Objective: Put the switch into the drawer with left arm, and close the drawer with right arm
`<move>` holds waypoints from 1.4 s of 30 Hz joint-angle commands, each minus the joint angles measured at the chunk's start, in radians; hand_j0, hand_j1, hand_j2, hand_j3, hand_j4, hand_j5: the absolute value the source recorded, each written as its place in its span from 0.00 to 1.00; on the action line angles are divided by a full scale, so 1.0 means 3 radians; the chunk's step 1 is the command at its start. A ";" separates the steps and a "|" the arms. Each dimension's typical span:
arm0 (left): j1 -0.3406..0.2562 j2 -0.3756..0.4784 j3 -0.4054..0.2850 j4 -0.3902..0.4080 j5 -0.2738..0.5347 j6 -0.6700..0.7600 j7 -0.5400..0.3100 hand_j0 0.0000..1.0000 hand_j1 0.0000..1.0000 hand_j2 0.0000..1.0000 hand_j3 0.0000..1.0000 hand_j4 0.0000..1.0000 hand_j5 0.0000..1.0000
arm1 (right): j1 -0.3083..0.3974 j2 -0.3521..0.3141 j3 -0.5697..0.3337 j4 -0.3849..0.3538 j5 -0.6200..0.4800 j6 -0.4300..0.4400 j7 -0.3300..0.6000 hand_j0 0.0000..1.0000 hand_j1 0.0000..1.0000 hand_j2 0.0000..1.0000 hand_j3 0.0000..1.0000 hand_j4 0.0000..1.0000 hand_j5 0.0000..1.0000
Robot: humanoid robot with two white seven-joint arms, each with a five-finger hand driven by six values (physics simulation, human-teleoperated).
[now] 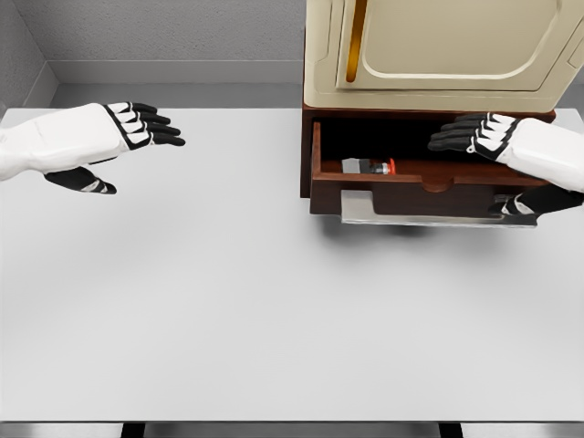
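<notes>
The switch (pixel 369 166) is seen lying inside the open drawer (pixel 420 190) at the table's (pixel 228 310) far right edge, the empty left hand (pixel 137 128) held open near the left edge, while the open right hand (pixel 479 135), placed above the drawer front, could slip off if pushed unevenly.

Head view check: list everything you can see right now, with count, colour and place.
table: one, white, fills most of the view
cabinet: one, cream with a gold trim strip, at the table's far right
drawer: one, dark red-brown wood, pulled open under the cabinet, with a silver handle on its front
switch: one, grey with a red end, lying inside the drawer
left hand: one, white with black fingers, open, above the table's far left
right hand: one, white with black fingers, open, over the drawer's right end
</notes>
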 commanded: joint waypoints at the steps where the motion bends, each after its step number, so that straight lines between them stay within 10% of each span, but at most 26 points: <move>1: 0.0000 0.0006 0.0002 -0.0003 0.0021 0.0005 0.0002 1.00 1.00 1.00 1.00 1.00 1.00 | 0.0000 -0.0020 0.0003 -0.0001 -0.0055 0.0005 -0.0002 1.00 1.00 1.00 1.00 1.00 1.00; 10: 0.0000 0.0006 0.0002 -0.0003 0.0032 0.0005 0.0002 1.00 1.00 1.00 1.00 1.00 1.00 | 0.0056 -0.0061 -0.0012 -0.0001 -0.0177 0.0005 0.0003 0.88 0.88 0.88 0.88 0.88 0.88; 15: 0.0000 0.0011 0.0008 -0.0003 0.0037 0.0005 0.0002 1.00 1.00 1.00 1.00 1.00 1.00 | 0.0026 -0.0010 -0.0043 -0.0001 -0.0172 0.0005 0.0008 0.60 0.60 0.60 0.60 0.60 0.60; 42: 0.0000 0.0006 0.0038 0.0002 0.0047 0.0005 0.0012 1.00 1.00 1.00 1.00 1.00 1.00 | 0.0097 0.0175 0.0095 -0.0011 -0.0065 0.0005 0.0023 0.59 0.59 0.59 0.59 0.59 0.59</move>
